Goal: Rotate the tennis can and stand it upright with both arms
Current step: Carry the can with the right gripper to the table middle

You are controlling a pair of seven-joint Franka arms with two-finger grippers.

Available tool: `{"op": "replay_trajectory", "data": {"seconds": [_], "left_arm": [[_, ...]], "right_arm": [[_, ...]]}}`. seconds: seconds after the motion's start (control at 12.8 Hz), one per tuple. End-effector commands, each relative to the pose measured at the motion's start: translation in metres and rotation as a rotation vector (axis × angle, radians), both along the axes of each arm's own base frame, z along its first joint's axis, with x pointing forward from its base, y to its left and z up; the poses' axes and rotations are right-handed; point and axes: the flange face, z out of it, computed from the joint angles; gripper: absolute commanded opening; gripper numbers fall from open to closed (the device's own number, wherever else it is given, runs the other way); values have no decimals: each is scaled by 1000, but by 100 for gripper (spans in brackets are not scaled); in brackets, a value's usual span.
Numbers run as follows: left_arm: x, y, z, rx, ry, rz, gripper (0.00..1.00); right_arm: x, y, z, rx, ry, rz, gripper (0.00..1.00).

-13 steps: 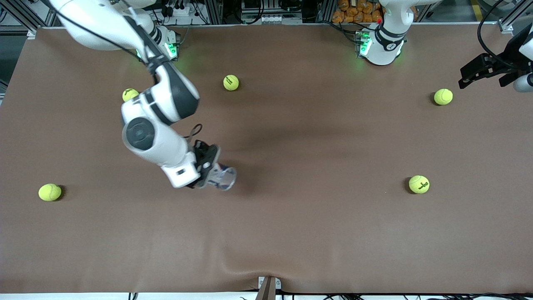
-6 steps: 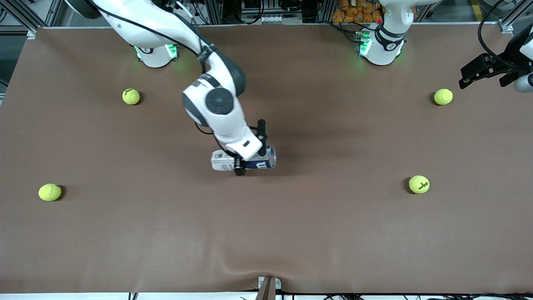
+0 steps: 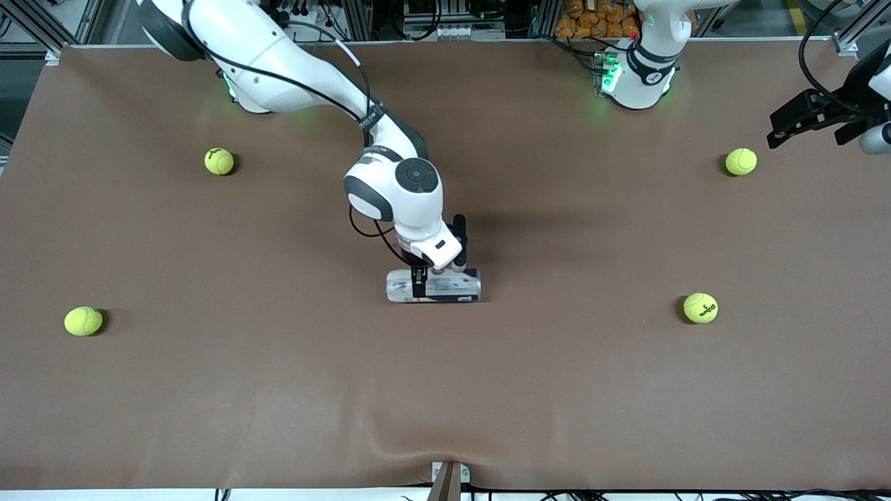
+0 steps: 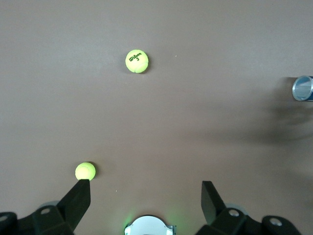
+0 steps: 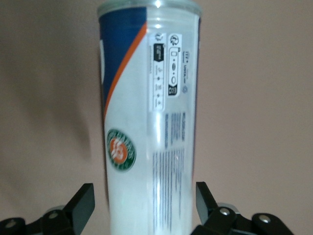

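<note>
The tennis can [image 3: 445, 286] lies on its side near the middle of the brown table [image 3: 557, 390]. Its clear end points toward the right arm's end of the table and its navy label toward the left arm's end. My right gripper [image 3: 420, 280] is down over the can. In the right wrist view the can [image 5: 149, 122] fills the middle, and my right gripper [image 5: 144, 200] is open around it, with a gap on each side. My left gripper [image 3: 790, 125] is open and empty, waiting above the table edge at the left arm's end. The left wrist view [image 4: 145, 188] shows the can's silver rim [image 4: 302, 88].
Tennis balls lie around the table: two toward the right arm's end [image 3: 219, 161] [image 3: 83, 321] and two toward the left arm's end [image 3: 740, 161] [image 3: 700, 307]. The left wrist view shows two balls [image 4: 137, 61] [image 4: 85, 171]. The table cover is wrinkled at the front edge [image 3: 390, 445].
My right arm swung the can from the right arm's end toward the middle, turned it level and set it on the table. Its fingers now stand apart from the can. The left arm has not moved.
</note>
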Motion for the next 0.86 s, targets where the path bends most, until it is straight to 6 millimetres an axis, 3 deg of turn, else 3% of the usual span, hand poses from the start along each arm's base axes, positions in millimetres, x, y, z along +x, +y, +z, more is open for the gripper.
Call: {"op": "replay_trajectory", "data": {"seconds": [0.0,0.16,0.39,0.63,0.78], "left_arm": [[-3,1,6,-22,-10,-6,100],[-3,-1,6,-22,-8,-11,100],[-3,3,6,-37,-8,-2,100],[6,-1,-10,-111,25,5,100],[21,-7,-36,-166,80,8,100]], "right_arm": [[2,9,-6,-21,-54,5,93],[2,9,-1,-17,-57,1,100],[9,7,17,3,-66,-27,100],[5,9,57,21,-67,-181,100],[7,2,93,41,-63,-279,100]]}}
